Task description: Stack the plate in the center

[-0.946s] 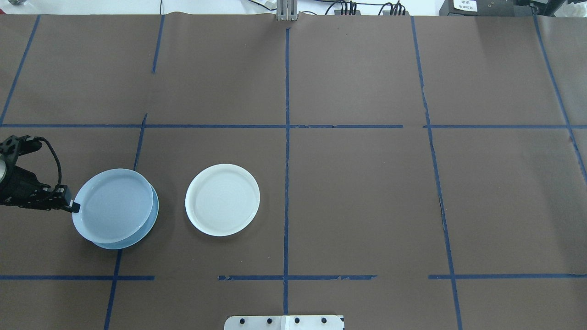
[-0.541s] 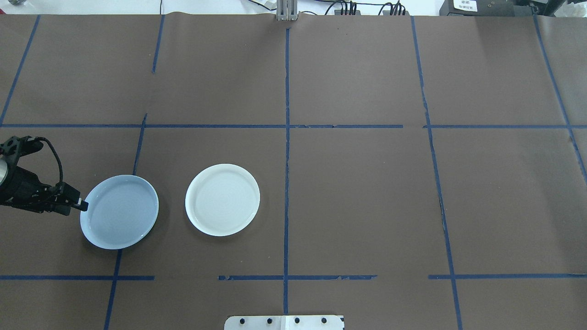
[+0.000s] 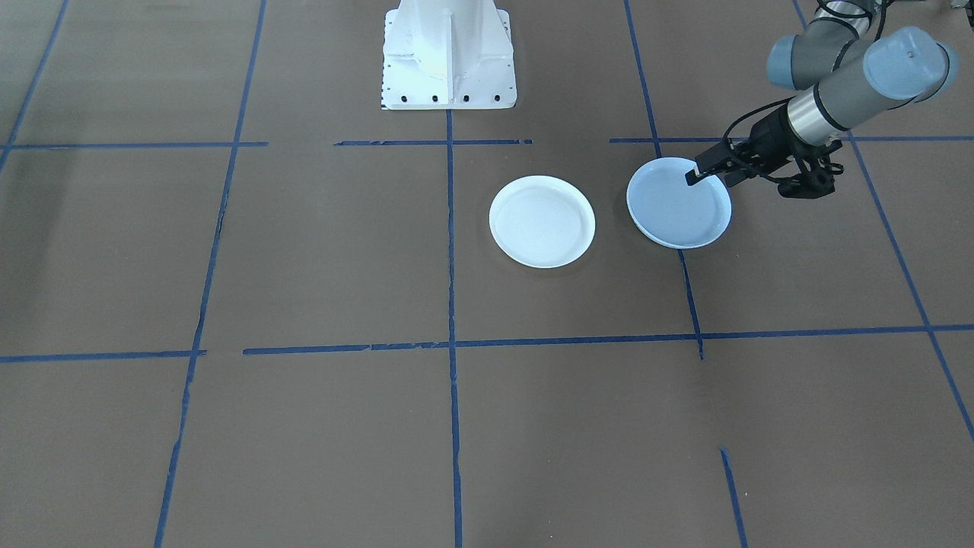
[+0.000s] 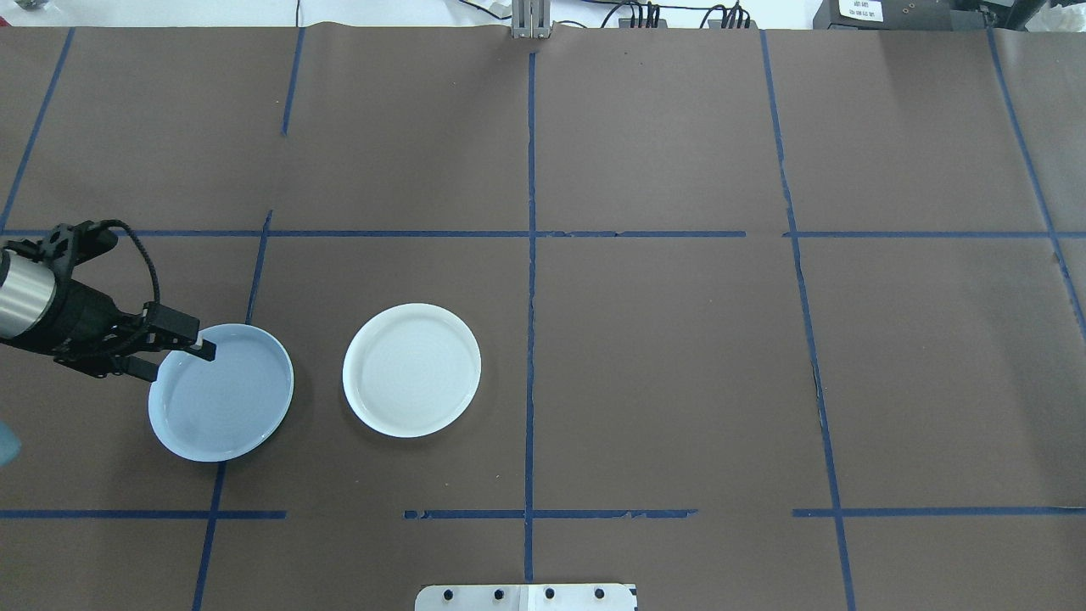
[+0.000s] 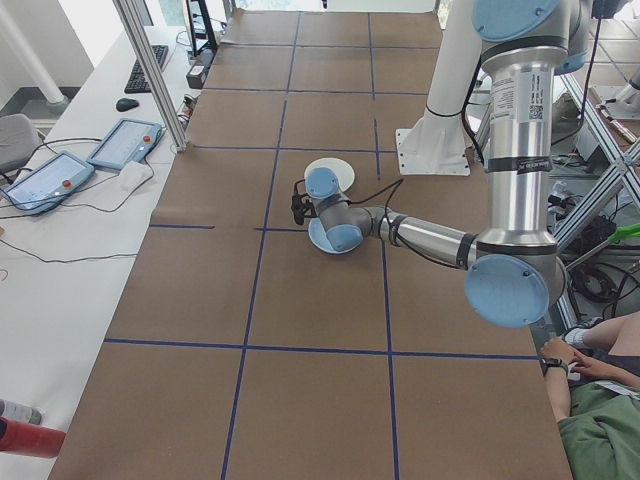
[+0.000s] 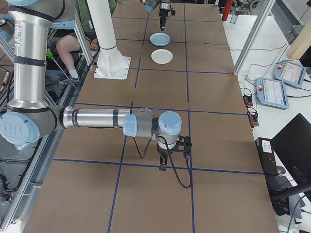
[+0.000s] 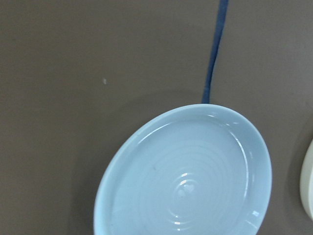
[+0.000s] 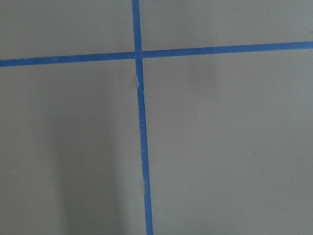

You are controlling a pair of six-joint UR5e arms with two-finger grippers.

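Note:
A glossy pale-blue plate (image 4: 222,395) with concentric rings (image 7: 186,181) lies flat at the table's left. It covers another light-blue plate, which is hidden beneath it. My left gripper (image 4: 174,358) hovers open above this plate's rim, one finger over the plate and one outside it, holding nothing; it also shows in the front-facing view (image 3: 711,176). The right gripper (image 6: 163,165) shows only in the exterior right view, low over bare table far from the plates, and I cannot tell its state.
A bright white plate (image 4: 411,370) lies just right of the pale-blue one, a small gap between them (image 3: 542,221). Blue tape lines cross the brown table cover. The robot's white base (image 3: 449,53) stands at the near-middle edge.
The ringed plate, held tilted over the light-blue plate, came down flat onto it. My left gripper let go, opened and shifted right and farther over the plate's rim.

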